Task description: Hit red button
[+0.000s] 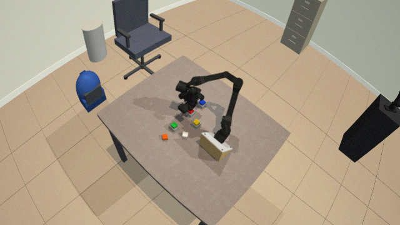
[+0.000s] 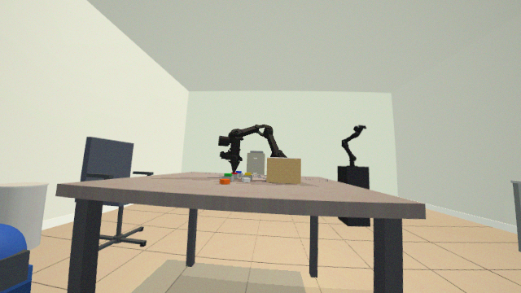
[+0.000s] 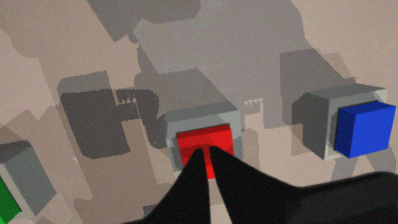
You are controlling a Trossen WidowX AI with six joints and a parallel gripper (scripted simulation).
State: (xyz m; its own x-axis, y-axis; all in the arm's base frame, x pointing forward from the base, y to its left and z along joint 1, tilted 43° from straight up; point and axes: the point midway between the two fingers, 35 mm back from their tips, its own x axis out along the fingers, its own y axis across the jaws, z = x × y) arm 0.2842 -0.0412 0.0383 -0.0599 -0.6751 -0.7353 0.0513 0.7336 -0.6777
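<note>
Top view showed me bent over the grey-brown table [image 1: 250, 156], which stood on a floor of beige tiles [image 1: 47, 194] in a room with pale walls. My gripper [image 1: 187, 109] hung over the red button [image 1: 190, 112], near the middle of the table top, and my jaws were drawn together with nothing between them. In the wrist view my two fingertips almost touched each other, with only a thin gap, and they lay over the near edge of the red button [image 3: 205, 142] in its grey housing; if they pressed on it or only stood just above, I could not tell. The blue button [image 1: 202, 102] was just beside, farther from my base [image 1: 215, 145], and the yellow button [image 1: 196, 122] and the green button [image 1: 174, 125] were nearer to the table front. The orange block [image 1: 164, 137] and the white block [image 1: 185, 134] lay apart from me, near the green button. Soft shadows of my arm fell over the table top around the buttons. Beyond the table I saw a dark blue office chair [image 1: 137, 34], a pale cylinder bin [image 1: 94, 40], a blue backpack [image 1: 89, 90], a grey filing cabinet [image 1: 301, 23] by the wall, and a black pedestal [image 1: 369, 131] at the right. From the exterior view the gripper [image 2: 234, 167] pointed straight down at the group of buttons, beside the tan box of my base [image 2: 283, 171].
</note>
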